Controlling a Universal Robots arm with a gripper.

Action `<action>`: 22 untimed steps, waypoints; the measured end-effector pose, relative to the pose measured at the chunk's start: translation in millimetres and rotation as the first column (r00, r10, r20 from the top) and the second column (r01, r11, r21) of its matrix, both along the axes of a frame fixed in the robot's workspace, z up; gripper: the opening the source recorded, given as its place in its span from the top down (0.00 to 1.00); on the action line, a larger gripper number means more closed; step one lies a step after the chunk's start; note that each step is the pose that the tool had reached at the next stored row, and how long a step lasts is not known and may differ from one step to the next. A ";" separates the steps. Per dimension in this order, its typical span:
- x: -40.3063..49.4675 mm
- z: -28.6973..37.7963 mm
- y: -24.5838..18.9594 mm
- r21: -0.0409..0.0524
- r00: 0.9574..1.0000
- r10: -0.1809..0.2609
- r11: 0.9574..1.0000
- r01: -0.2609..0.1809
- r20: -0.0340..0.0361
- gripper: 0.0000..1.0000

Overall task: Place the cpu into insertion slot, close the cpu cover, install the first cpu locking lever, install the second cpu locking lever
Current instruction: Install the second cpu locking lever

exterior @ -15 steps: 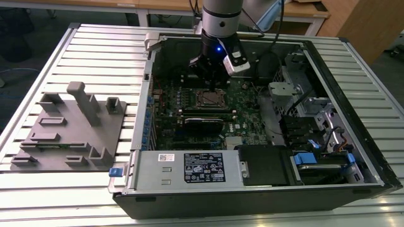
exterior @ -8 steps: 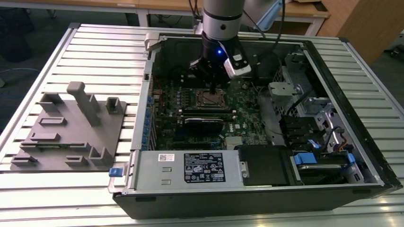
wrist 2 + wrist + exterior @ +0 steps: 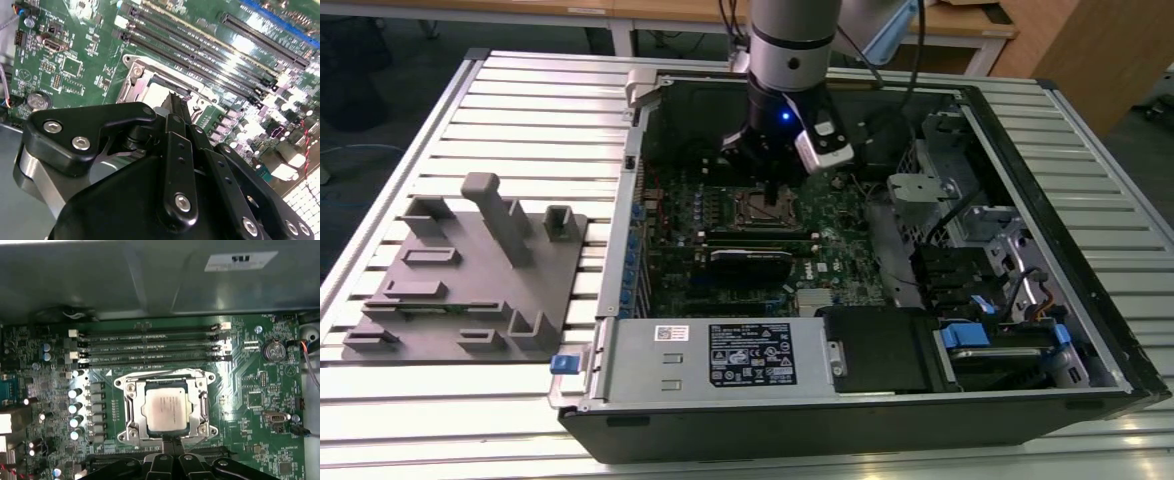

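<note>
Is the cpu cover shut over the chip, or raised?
Shut: in the first wrist view the cpu cover lies flat around the cpu, which shows through its window.

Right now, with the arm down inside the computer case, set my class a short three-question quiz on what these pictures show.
1. True or false: the chip lies in the socket on the green board.
2. The hand is nearest to: A the socket; B the white-labelled power box; C the grey rack outside the case.
3. Fill in: in the first wrist view, ___ long memory slots run side by side next to the socket.
Key: 1 true; 2 A; 3 four.
</note>
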State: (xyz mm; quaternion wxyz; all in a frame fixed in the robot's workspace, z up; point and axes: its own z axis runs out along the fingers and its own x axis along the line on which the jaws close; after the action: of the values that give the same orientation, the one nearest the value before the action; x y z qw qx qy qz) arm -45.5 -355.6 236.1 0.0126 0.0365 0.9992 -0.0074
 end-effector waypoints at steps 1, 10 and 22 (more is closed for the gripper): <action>0.0 0.0 -1.3 0.000 1.000 0.000 1.000 0.000 0.000 0.90; 0.0 0.0 -12.0 0.001 1.000 0.000 1.000 0.000 0.000 0.90; -5.7 -2.0 -19.5 0.008 1.000 0.000 1.000 0.000 0.000 0.90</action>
State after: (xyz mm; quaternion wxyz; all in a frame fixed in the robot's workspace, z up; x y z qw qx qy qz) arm -51.2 -375.1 234.1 0.0124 0.0366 0.9992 -0.0031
